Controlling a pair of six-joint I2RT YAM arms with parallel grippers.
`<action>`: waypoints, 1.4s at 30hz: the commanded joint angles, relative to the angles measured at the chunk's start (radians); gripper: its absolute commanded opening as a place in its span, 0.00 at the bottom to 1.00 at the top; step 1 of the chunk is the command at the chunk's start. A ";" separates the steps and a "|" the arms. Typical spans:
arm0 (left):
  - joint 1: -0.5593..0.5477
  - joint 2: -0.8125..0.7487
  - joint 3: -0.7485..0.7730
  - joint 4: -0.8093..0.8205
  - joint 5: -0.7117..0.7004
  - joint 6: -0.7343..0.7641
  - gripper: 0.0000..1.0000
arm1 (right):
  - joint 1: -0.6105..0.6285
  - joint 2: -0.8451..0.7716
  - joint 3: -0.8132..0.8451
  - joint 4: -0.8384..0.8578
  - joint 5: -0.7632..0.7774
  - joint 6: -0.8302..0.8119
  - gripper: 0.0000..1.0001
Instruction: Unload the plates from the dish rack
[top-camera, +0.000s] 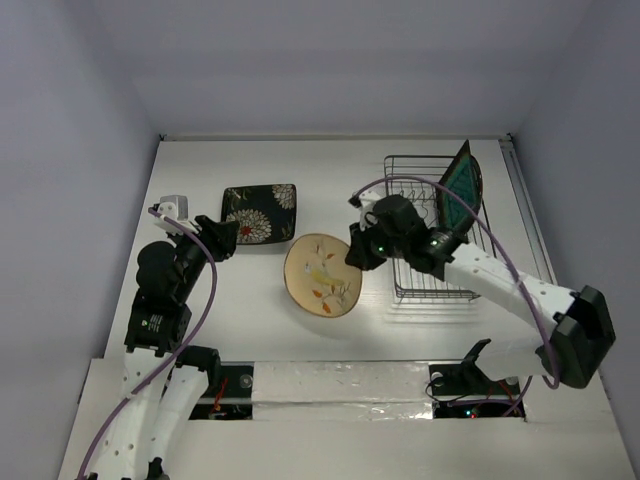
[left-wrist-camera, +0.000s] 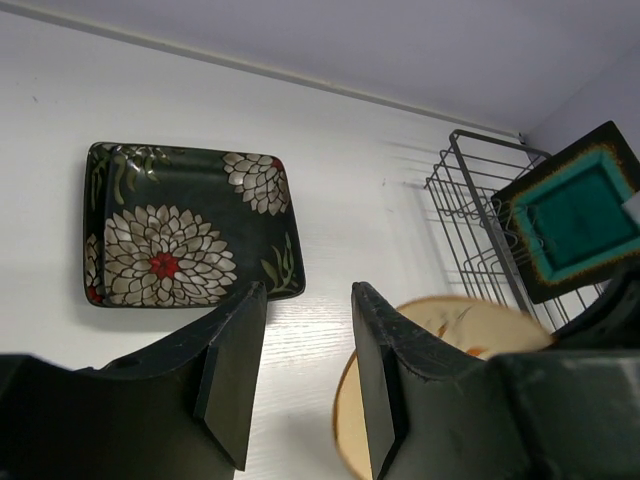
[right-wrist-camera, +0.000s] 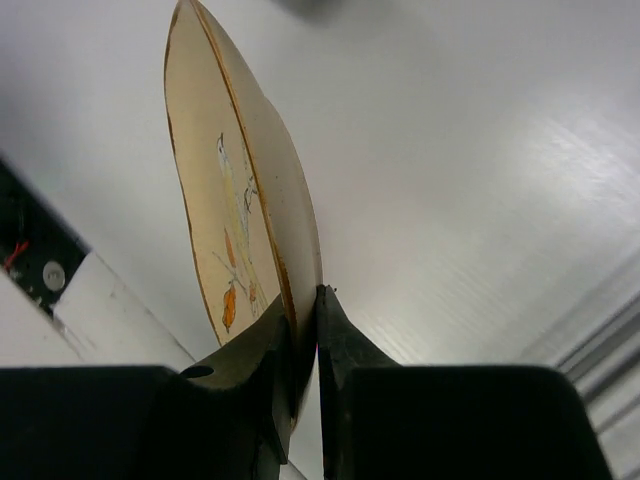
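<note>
Cream plate (top-camera: 322, 275) is hanging tilted at centre frame; my right pincer (right-wrist-camera: 316, 310) is clamping its rim. Flower plate (top-camera: 259, 212) is lying flat upper left, and teal plate (top-camera: 462, 185) is standing in the rack (top-camera: 415, 157) upper right. Left pincer (left-wrist-camera: 305, 340) is idling, jaws apart. I'm judging this the set-down step. Next move: lowering, levelling and releasing clear of the flower plate.

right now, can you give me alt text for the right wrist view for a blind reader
The right gripper pinches the rim of a round cream plate with a branch motif between its black fingers, holding it on edge. A white tabletop fills the background.
</note>
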 joint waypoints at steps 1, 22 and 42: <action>0.006 -0.001 0.017 0.054 0.013 0.004 0.37 | 0.031 0.021 0.022 0.258 -0.149 0.041 0.00; 0.006 -0.010 0.019 0.046 0.015 0.004 0.37 | 0.041 0.348 -0.026 0.207 0.142 0.093 0.38; 0.006 -0.012 0.019 0.044 0.010 0.005 0.37 | 0.041 0.077 0.025 0.120 0.441 0.099 0.42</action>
